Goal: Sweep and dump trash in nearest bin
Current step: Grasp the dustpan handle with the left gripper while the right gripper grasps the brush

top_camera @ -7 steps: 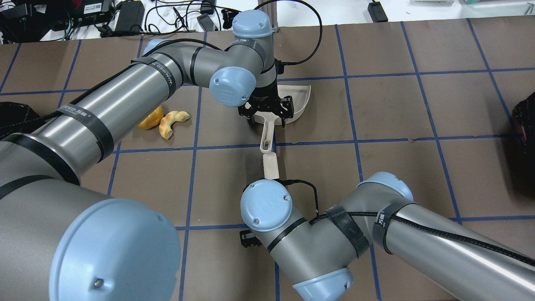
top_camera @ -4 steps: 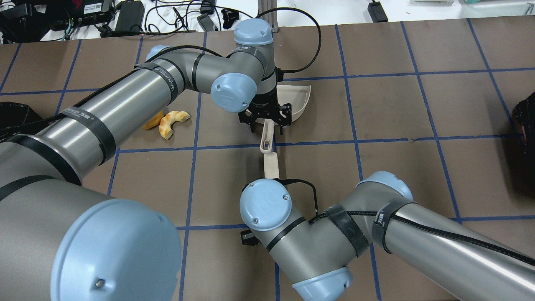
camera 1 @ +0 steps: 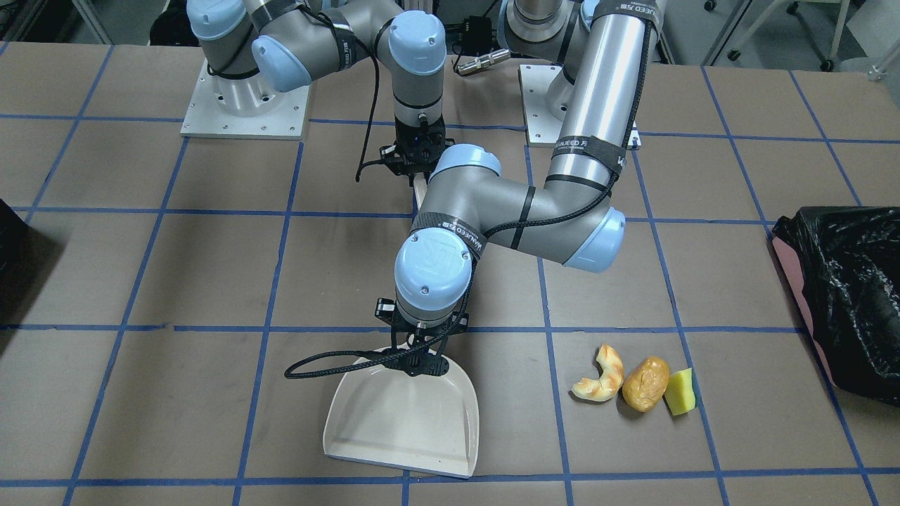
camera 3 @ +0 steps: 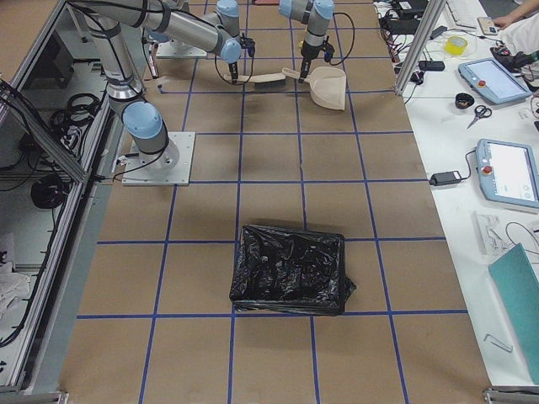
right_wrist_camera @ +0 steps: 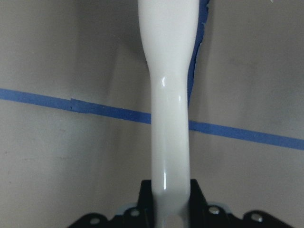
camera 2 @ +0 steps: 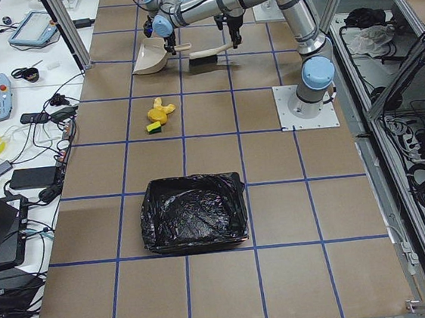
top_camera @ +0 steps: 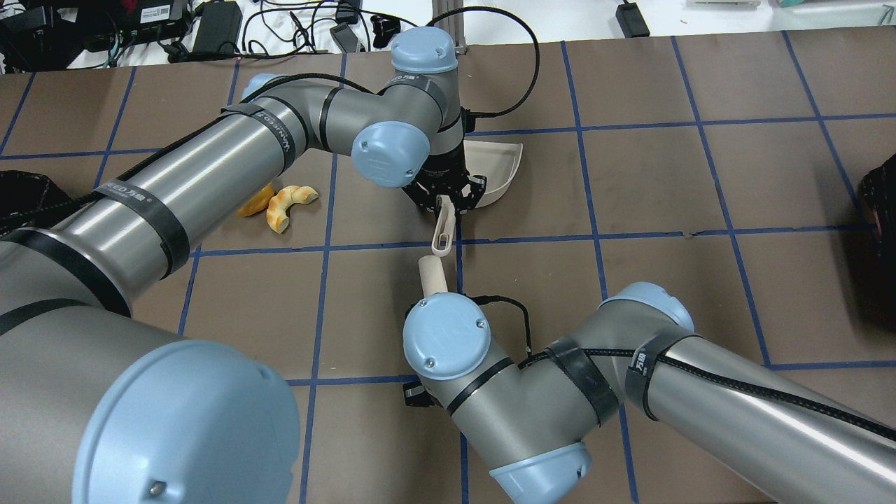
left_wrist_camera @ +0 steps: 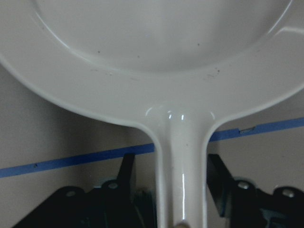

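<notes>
The croissant piece (camera 1: 601,376), potato lump (camera 1: 645,383) and yellow sponge wedge (camera 1: 680,392) lie together on the table. In the overhead view my left arm hides the sponge; the croissant (top_camera: 287,203) and part of the potato (top_camera: 253,204) show. My left gripper (top_camera: 446,201) is closing on the handle of the cream dustpan (camera 1: 401,422), seen close in the left wrist view (left_wrist_camera: 183,166). My right gripper (right_wrist_camera: 170,192) is shut on a cream brush handle (top_camera: 432,273). The pink-sided bin with a black bag (camera 1: 844,295) stands beyond the trash, on my left.
A second bin lined with a black bag (camera 3: 291,269) stands toward the table's end on my right. Cables and devices (top_camera: 210,28) lie past the far edge. Blue tape lines grid the brown table (camera 1: 211,281).
My left gripper's fingers have half closed from wide open around the dustpan handle. The brush handle in my right gripper has swung toward the overhead view's left.
</notes>
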